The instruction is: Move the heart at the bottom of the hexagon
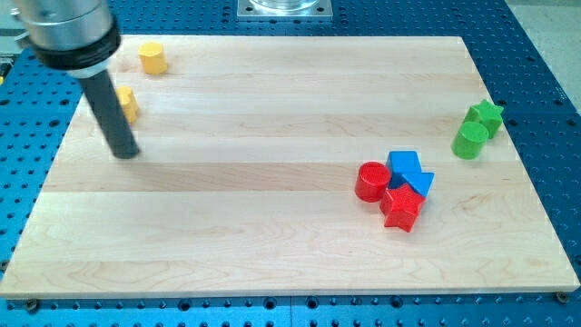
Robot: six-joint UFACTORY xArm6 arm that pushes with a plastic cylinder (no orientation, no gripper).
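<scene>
My tip (126, 153) rested on the surface (272, 236) at the frame's left, a bare rod tool with nothing to spread or pinch. The yellow heart (128, 104), half hidden, sat just behind it, below the yellow hexagon (152, 57), likely lined up for a push.

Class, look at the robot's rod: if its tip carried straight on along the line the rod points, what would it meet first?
The rod points down, so my tip would meet the wooden board first; it looks to be at the surface already. No block lies under it: the partly hidden yellow block sits just above and right of it in the view.
</scene>
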